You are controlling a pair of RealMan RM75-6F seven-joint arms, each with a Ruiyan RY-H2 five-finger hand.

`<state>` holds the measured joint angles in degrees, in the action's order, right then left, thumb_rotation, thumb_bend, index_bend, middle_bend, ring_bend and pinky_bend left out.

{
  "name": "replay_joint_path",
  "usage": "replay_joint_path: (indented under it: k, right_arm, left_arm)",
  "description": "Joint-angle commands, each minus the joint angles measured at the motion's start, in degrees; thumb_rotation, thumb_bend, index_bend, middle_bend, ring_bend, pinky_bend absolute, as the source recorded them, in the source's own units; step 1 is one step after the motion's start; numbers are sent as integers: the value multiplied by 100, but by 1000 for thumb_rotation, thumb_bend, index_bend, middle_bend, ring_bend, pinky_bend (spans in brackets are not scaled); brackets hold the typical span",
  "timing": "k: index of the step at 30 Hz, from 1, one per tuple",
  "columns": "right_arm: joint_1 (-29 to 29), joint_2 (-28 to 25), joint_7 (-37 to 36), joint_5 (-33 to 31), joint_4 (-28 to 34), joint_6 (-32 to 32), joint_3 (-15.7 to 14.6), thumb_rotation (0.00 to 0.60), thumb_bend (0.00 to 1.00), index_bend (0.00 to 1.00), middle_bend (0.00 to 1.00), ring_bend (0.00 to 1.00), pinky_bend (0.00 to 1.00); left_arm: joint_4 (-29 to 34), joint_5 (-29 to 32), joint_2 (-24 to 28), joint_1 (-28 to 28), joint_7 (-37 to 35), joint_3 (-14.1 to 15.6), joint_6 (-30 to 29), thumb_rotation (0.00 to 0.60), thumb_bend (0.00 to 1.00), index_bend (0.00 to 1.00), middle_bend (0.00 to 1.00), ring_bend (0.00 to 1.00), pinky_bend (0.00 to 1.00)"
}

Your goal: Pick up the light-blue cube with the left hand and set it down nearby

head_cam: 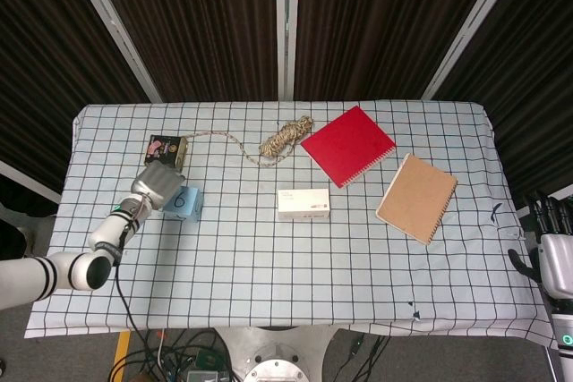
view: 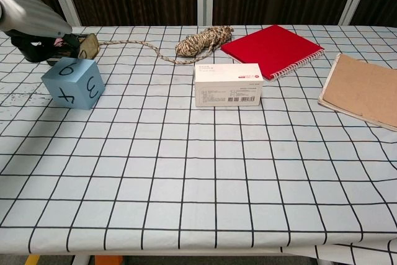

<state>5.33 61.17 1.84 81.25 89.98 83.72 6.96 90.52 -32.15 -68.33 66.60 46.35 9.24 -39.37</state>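
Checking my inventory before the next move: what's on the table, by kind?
Cubes: 1, light-blue cube
Notebooks: 2, red notebook, brown notebook
Boxes: 2, white box, small dark box
Rope bundles: 1, rope
Total: 6

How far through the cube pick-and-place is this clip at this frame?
Nearly finished. The light-blue cube sits flat on the table, left of the white box, so the set-down looks done. The left hand sits just behind the cube, and no grip shows in the chest view. Left: drawing the hand clear.
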Motion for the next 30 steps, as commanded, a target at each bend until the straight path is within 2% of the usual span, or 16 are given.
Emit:
replay_joint_path:
  k: [1, 11, 14, 16, 19, 21, 22, 23, 24, 26, 28, 30]
  right_arm:
    - [0, 1, 9, 4, 11, 6, -1, 600, 196, 0, 0, 0, 0]
    - [17, 12, 54, 19, 42, 4, -6, 600, 199, 0, 0, 0, 0]
    - [9, -5, 49, 23, 60, 33, 1, 600, 200, 0, 0, 0, 0]
    - [-1, -28, 31, 33, 74, 60, 6, 600, 200, 0, 0, 0, 0]
    - [-28, -76, -1, 55, 105, 126, 15, 600, 200, 0, 0, 0, 0]
    - [-55, -94, -31, 78, 120, 189, 18, 600, 199, 0, 0, 0, 0]
    - [-68, -95, -44, 93, 119, 217, 15, 600, 199, 0, 0, 0, 0]
    - [-81, -93, -51, 105, 113, 241, 10, 600, 200, 0, 0, 0, 0]
    - [-98, -84, -54, 123, 101, 267, -4, 600, 200, 0, 0, 0, 0]
    - [-129, -62, -52, 162, 78, 305, -38, 600, 200, 0, 0, 0, 0]
    - [-168, -41, -28, 246, 58, 351, -102, 600, 200, 0, 0, 0, 0]
    - [-217, -20, 18, 355, 51, 402, -187, 600, 198, 0, 0, 0, 0]
  left_arm:
    - [12, -4, 43, -3, -56, 41, -24, 600, 723, 297, 889, 903, 889]
    - [21, -67, 139, -54, -313, 147, -63, 600, 727, 305, 890, 903, 891]
    - [74, -289, 205, -188, -536, 27, -352, 600, 723, 268, 877, 893, 887]
    - [215, -729, 333, -476, -893, -132, -868, 600, 689, 220, 830, 853, 864]
    - [517, -1654, 546, -1223, -1684, -323, -2161, 600, 528, 178, 680, 731, 774]
    - [611, -2388, 574, -1929, -2448, -371, -3267, 600, 429, 164, 536, 573, 690]
    - [591, -2706, 550, -2243, -2807, -353, -3709, 600, 380, 158, 436, 459, 636]
    - [534, -2999, 514, -2552, -3147, -309, -4111, 600, 331, 152, 333, 347, 567]
    - [410, -3351, 456, -2940, -3543, -210, -4563, 600, 294, 146, 268, 278, 511]
    - [119, -3756, 328, -3467, -3952, -51, -5125, 600, 176, 127, 122, 119, 343]
    - [-235, -4019, 173, -3987, -4181, 115, -5562, 600, 78, 120, 54, 38, 232]
    - [-466, -4152, 52, -4399, -4374, 228, -5780, 600, 10, 118, 23, 5, 151]
